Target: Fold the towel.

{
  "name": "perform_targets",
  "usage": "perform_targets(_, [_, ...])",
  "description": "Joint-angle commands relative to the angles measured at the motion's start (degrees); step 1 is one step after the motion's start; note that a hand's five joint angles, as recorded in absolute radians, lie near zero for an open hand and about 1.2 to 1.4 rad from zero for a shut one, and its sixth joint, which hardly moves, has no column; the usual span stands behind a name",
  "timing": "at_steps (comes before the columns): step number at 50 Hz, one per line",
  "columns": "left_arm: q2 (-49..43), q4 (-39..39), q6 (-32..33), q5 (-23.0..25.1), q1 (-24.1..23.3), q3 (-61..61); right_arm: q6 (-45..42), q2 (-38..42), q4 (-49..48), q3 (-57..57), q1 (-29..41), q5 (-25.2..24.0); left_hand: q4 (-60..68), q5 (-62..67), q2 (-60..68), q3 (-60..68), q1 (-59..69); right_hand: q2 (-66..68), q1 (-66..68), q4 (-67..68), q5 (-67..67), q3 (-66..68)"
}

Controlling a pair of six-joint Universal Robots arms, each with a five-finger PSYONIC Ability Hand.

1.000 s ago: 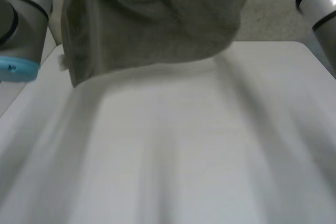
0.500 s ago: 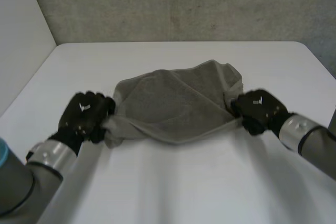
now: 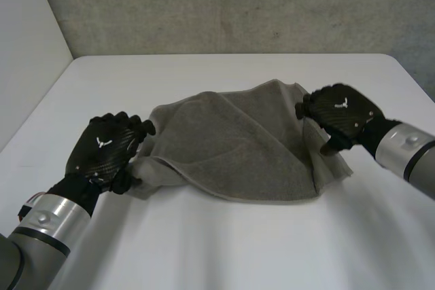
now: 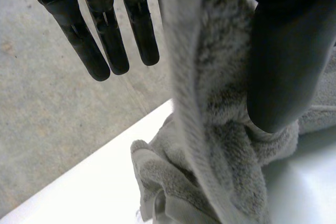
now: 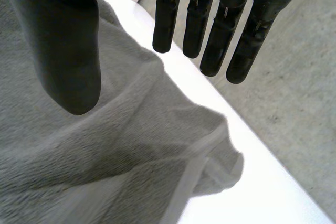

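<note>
Towel (image 3: 231, 144) set down, bunched mid-table (image 3: 217, 249). Right hand (image 3: 340, 115), at its 3 o'clock end, has let go, fingers straight and spread. Left hand (image 3: 105, 149), at 9 o'clock, has opened too. Fold looks unfinished.

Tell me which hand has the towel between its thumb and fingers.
The left hand: the towel runs up between its thumb and fingers, thumb only resting on it. The right hand is open at the other end, pinching nothing.
</note>
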Motion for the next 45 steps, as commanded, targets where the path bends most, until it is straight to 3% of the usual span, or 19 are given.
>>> perform_targets(1, [1.6, -0.5, -0.1, -0.3, -0.4, -0.2, -3.7, 4.3, 9.6, -7.2, 0.0, 1.0, -6.3, -14.6, -5.7, -5.4, -6.2, -2.7, -1.8, -2.2, -0.4, -2.2])
perform_targets(11, [0.5, -2.6, -0.1, -0.4, 0.4, 1.3, -9.3, 5.8, 11.1, -1.1, -0.6, 4.7, -13.7, -22.0, -13.1, -12.7, -13.6, -9.5, -8.5, -8.9, -7.1, -8.9])
perform_targets(21, [-0.7, -10.2, -0.3, -2.9, 0.1, 7.5, -8.2, 6.1, -5.0, 10.7, -3.6, 4.4, -21.1, -29.4, -20.5, -20.2, -21.0, -10.1, -9.2, -9.6, -7.8, -9.6])
perform_targets(32, [-6.9, -14.0, -0.2, -4.2, -0.3, 9.7, -7.4, 10.3, -7.9, 10.6, -3.8, 4.4, -20.9, -29.2, -20.3, -20.0, -20.9, -7.6, -6.7, -7.1, -5.3, -7.1])
perform_targets(45, [-12.7, -14.1, -0.1, -11.2, -1.7, 13.5, -6.7, 12.7, -14.2, 10.4, -3.4, 4.5, -19.6, -27.9, -19.0, -18.7, -19.5, 4.3, 5.3, 4.8, 6.7, 4.8])
